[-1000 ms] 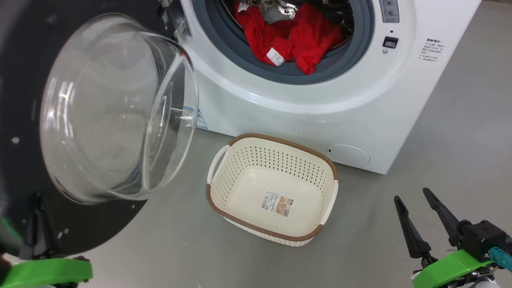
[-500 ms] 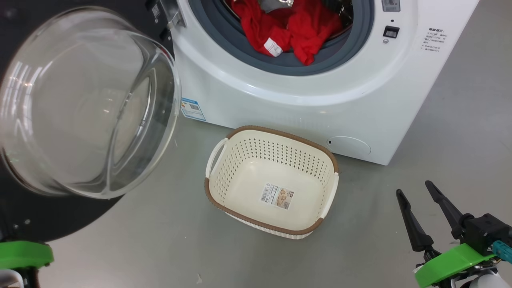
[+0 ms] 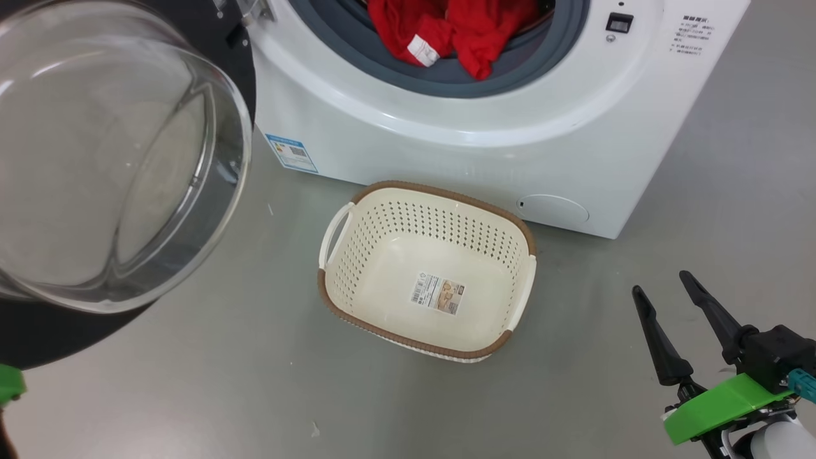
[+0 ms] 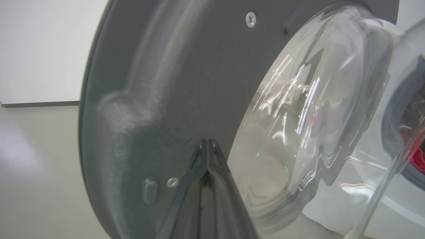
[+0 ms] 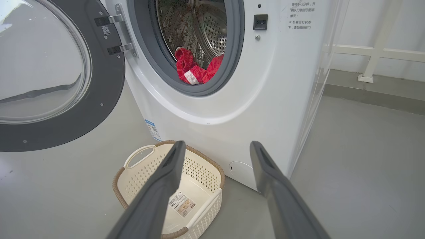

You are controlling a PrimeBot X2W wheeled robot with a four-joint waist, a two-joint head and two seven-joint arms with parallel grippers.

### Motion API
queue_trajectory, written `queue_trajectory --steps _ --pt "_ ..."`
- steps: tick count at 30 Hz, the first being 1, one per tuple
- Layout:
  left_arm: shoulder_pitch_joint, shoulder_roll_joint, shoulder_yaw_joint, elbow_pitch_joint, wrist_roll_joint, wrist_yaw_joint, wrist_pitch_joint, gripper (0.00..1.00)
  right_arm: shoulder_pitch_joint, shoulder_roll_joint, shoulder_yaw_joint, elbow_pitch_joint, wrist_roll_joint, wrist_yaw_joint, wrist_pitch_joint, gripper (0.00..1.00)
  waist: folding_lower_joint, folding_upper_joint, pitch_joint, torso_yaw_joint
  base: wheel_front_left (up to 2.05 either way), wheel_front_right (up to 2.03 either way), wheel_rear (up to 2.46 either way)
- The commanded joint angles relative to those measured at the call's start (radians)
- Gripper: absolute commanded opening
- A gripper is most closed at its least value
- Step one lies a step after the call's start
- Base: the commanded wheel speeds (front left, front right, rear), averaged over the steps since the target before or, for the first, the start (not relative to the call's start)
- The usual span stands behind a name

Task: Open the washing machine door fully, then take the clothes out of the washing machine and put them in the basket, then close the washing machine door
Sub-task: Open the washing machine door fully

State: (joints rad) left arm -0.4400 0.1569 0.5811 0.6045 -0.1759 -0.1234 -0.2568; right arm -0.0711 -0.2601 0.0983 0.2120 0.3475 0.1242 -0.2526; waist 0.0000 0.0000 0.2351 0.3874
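The washing machine door [image 3: 51, 338] stands open at the left, its glass bowl [image 3: 108, 159] bulging toward me. In the left wrist view my left gripper [image 4: 207, 143] is shut and empty, its tips at the dark inner face of the door [image 4: 159, 83]; I cannot tell whether they touch. Red clothes [image 3: 459, 32] with a white label lie on the grey seal of the washing machine [image 3: 446, 146]. The basket [image 3: 440, 191] sits empty on the floor in front. My right gripper [image 3: 661, 284] hangs open at the lower right, apart from everything. The right wrist view looks past that gripper [image 5: 217, 144] at the basket [image 5: 139, 172], clothes [image 5: 196, 69] and door [image 5: 99, 109].
Grey floor [image 3: 223, 382] spreads around the basket and to the right of the machine. A pale wall and a white rail [image 5: 375, 53] stand behind the machine's right side. A blue sticker [image 3: 291, 153] marks the machine's lower left front.
The door has swung further from the machine, uncovering the blue sticker. The head camera has shifted, sliding machine and basket up the view. My left gripper's green mount has slid toward the lower-left corner.
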Motion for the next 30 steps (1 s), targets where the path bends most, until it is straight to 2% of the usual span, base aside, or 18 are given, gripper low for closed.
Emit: queue_trajectory --steps 1,19,30 --pt "-0.035 0.071 0.037 -0.012 0.014 0.001 -0.005 0.00 -0.025 -0.021 0.016 -0.025 -0.004 0.007 -0.009 1.00 0.0000 0.0000 0.013 -0.006 0.00 0.00 0.00" --pt "-0.113 0.117 0.116 0.072 0.045 -0.006 -0.005 0.00 -0.053 -0.021 0.019 -0.020 -0.007 0.007 -0.009 1.00 0.0000 0.0000 0.040 -0.026 0.00 0.00 0.00" --pt "-0.049 0.099 0.062 0.057 0.014 -0.007 -0.005 0.00 -0.039 -0.003 0.021 -0.009 -0.002 0.007 -0.009 1.00 0.0000 0.0000 -0.014 -0.019 0.00 0.00 0.00"
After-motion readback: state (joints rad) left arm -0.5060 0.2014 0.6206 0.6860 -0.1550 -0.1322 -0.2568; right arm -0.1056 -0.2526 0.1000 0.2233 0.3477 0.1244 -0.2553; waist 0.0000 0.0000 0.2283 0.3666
